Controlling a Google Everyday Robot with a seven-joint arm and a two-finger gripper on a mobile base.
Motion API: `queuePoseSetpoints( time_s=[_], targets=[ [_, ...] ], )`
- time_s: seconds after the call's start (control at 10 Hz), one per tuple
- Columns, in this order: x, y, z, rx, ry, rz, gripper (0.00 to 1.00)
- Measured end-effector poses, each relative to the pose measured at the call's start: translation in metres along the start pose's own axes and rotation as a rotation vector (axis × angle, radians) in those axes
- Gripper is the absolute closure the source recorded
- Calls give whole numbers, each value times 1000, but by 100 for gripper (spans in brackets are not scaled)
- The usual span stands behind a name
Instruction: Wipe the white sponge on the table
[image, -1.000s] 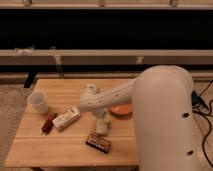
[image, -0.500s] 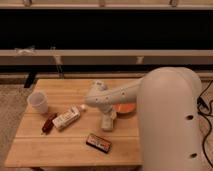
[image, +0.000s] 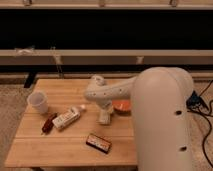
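The light wooden table fills the lower left of the camera view. My arm reaches in from the right and bends down over the table's middle. My gripper points down, left of the orange bowl. It is shut on the white sponge, a small off-white block pressed against the tabletop. The wrist above hides the top of the sponge.
An orange bowl sits just right of the gripper. A white printed packet and a dark red item lie to the left. A white cup stands at the far left. A dark bar lies near the front edge.
The gripper and sponge have slid over the tabletop, mostly toward the far side. The other objects have not moved.
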Motion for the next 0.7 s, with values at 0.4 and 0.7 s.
queuePoseSetpoints(
  time_s=[0.4,0.7],
  targets=[
    [-24,-39,-10,55,-8,-87,100],
    [-59,-45,-25,92,-23,-189,100]
  ],
)
